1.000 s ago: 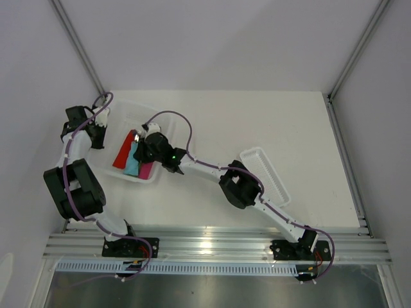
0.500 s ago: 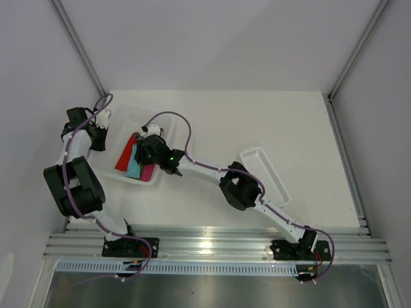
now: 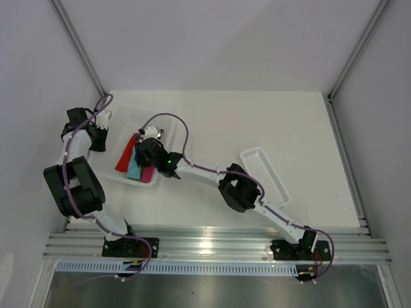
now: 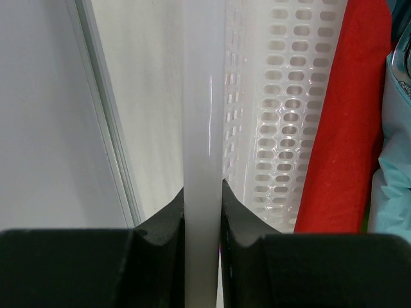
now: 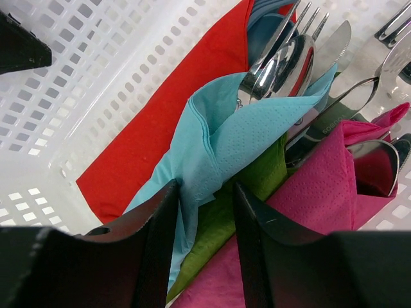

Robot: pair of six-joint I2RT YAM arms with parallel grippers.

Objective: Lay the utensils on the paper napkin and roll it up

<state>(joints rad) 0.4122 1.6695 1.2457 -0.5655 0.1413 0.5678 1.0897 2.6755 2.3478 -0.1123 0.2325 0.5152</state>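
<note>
- Because the paper napkin (image 5: 244,138) is thin, soft teal tissue that creases and tears easily, we judge it needs a light pinch across the thick middle of the roll. There the utensils (image 5: 282,64) stiffen it; the limp tail would not bear a grip.
- The utensils are slim, hard, slick steel, and we expect them to slide out of the open end if the roll tips.
- The roll lies inside the basket (image 5: 83,70), between the red roll (image 5: 173,96) and the pink roll (image 5: 321,173), partly over the green roll (image 5: 237,205).
- Our right hand (image 5: 205,189) stands over the basket, jaws parted astride the napkin's tail and not visibly pinching it.
- Our left hand (image 4: 202,196) is clamped on the basket's rim.
- Against a second ago, the right hand's jaws stand wider and the teal roll sits lower in the basket. The left hand is unchanged.
</note>
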